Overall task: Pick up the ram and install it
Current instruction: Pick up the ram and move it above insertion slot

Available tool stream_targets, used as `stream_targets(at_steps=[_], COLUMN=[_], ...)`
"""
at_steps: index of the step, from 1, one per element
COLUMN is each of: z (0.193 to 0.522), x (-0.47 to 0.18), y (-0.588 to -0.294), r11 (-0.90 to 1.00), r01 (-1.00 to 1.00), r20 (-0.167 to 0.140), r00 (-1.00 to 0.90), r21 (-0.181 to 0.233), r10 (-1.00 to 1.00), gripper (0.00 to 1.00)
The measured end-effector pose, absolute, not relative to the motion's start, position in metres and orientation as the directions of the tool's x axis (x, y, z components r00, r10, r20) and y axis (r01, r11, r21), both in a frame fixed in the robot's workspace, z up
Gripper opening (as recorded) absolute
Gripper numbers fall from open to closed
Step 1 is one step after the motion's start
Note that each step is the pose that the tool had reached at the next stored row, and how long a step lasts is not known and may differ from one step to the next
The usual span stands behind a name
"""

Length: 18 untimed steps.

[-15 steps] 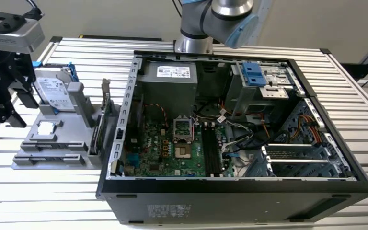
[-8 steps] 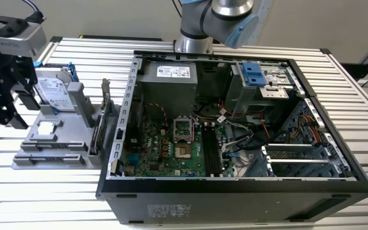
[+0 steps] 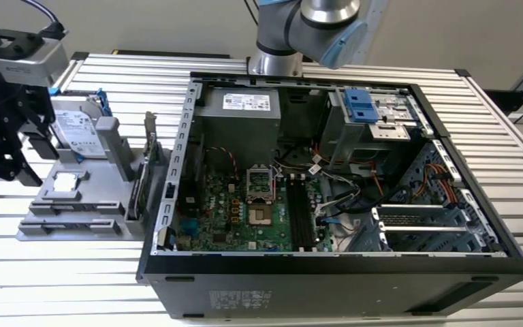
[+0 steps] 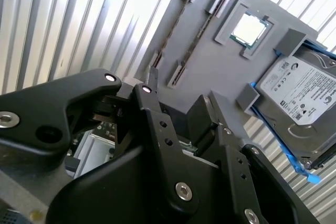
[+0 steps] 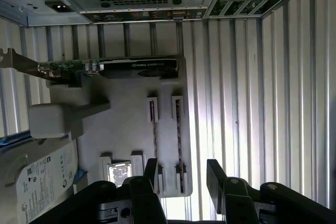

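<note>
Two ram sticks stand on edge in slots of the grey holder tray (image 3: 80, 208). In the first wrist view they are thin dark strips, one ram (image 5: 179, 135) and a second ram (image 5: 154, 129) beside it. The second wrist view shows them as one ram (image 4: 199, 32) and the other ram (image 4: 176, 24). My black gripper (image 3: 7, 163) hangs over the tray at the exterior view's left. Its fingers are apart with nothing between them, as seen on the gripper (image 5: 184, 177) and the gripper (image 4: 176, 108) in both wrist views. One ram stick lines up with the gap below the fingers.
The tray also carries a silver hard drive (image 3: 75, 133) in a blue frame, a processor chip (image 4: 249, 29) and a card with a metal bracket (image 5: 105, 66). To the exterior view's right lies the open computer case (image 3: 334, 262), with black memory slots (image 3: 299, 211) on its motherboard.
</note>
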<state>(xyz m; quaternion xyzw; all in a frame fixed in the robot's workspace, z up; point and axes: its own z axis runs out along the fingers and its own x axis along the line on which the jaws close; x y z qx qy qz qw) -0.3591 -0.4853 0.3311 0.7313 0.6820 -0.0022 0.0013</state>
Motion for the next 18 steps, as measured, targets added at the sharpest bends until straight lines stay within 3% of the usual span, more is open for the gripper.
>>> stream_targets(at_steps=[18], z=[0.322], x=[-0.3591], y=[-0.4888], r11=[-0.07], r01=[0.998], r20=[-0.005], r00=[0.07], r21=[-0.004], r10=[0.998], gripper=[1.0])
